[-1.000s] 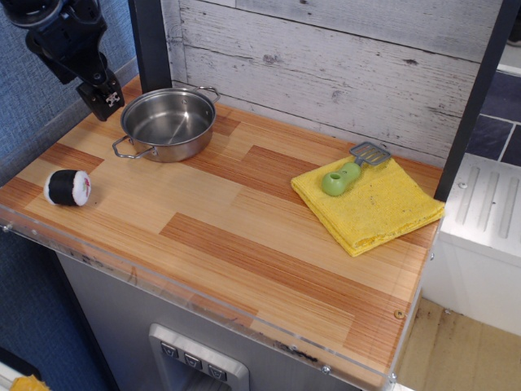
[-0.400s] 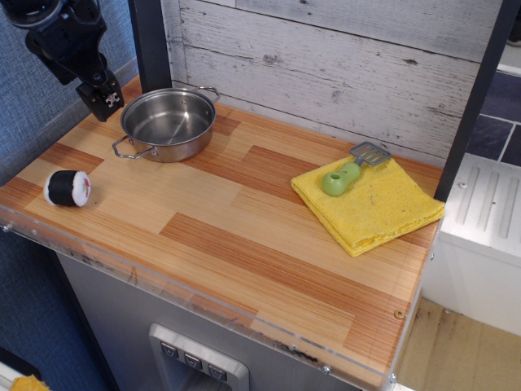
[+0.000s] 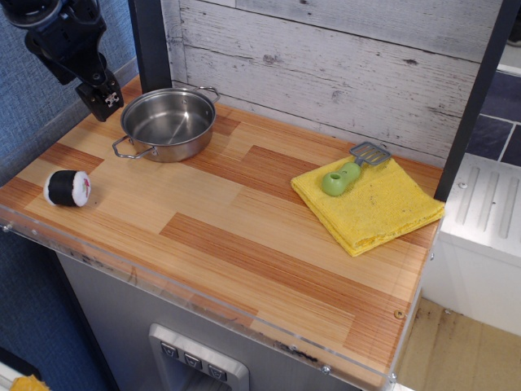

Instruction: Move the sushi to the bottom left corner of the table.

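Note:
The sushi [image 3: 67,187], a small black roll with a white end and a pink-red centre, lies on its side on the wooden table [image 3: 244,236] near the front left corner. My gripper [image 3: 101,101] hangs at the far left, above the table's back left part and just left of the pot. It is well apart from the sushi and holds nothing. Its fingers are wide apart.
A steel pot [image 3: 167,124] with two handles stands at the back left. A folded yellow cloth [image 3: 370,206] lies at the right with a green-handled utensil [image 3: 352,170] on it. A clear plastic strip edges the table's front. A plank wall stands behind.

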Available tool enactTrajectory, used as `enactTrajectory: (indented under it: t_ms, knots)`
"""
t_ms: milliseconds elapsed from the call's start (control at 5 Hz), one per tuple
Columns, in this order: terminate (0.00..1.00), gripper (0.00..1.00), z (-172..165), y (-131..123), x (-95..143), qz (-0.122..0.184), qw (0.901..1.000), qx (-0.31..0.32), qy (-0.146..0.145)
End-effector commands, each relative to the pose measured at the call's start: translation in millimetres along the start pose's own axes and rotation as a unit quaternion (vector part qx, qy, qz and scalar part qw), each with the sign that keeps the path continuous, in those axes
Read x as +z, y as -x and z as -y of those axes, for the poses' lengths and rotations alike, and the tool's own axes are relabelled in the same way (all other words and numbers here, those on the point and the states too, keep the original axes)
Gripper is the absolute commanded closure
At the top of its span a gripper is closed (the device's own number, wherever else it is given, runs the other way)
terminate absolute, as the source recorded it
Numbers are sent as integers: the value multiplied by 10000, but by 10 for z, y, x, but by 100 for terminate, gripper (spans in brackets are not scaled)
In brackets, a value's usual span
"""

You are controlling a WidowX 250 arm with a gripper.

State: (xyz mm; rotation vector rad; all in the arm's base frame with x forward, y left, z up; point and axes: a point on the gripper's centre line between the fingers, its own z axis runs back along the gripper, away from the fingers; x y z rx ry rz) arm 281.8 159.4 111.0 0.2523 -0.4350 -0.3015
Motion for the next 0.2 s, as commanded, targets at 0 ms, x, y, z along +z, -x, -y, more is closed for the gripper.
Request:
enactTrajectory:
  t_ms: [0]
  knots:
    - [100, 0, -30, -56, 208, 211, 9995, -8, -244]
